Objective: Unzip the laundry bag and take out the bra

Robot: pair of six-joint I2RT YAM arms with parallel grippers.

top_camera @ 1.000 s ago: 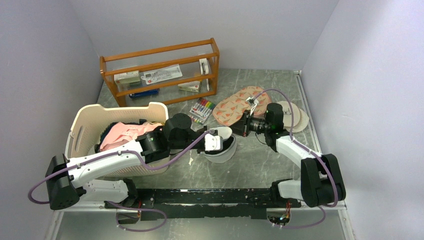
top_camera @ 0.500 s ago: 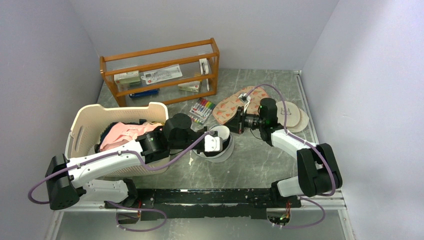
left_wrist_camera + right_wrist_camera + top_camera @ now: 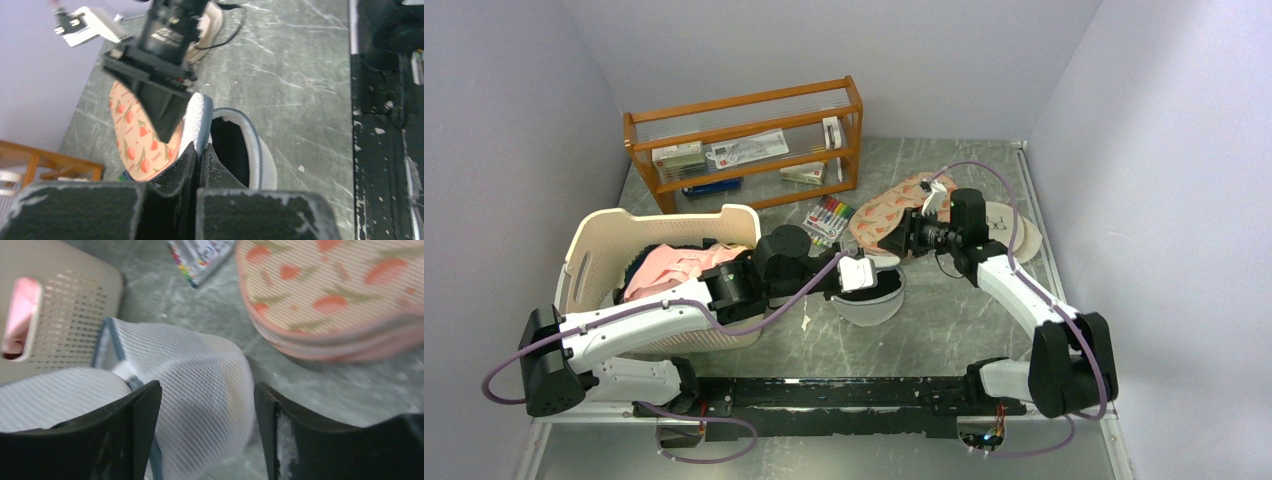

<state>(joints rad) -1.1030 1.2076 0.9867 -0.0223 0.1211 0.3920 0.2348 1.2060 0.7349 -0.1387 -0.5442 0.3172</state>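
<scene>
A round white mesh laundry bag [image 3: 871,296] lies mid-table, just beside a cream basket [image 3: 594,240] and near salmon patterned pads [image 3: 886,215]. Its grey zipper band [image 3: 250,131] gapes, showing a dark inside, so unzipping looks partly done. The bra is not out, and no yellow shows in the bag's opening. The left gripper [image 3: 198,160] has its fingers pressed together at the bag's rim, apparently pinching it. The right gripper [image 3: 207,386] is spread wide around the mesh, holding nothing. How far round the zip has run is hidden. Whether the dark inside is fabric or shadow is unclear.
</scene>
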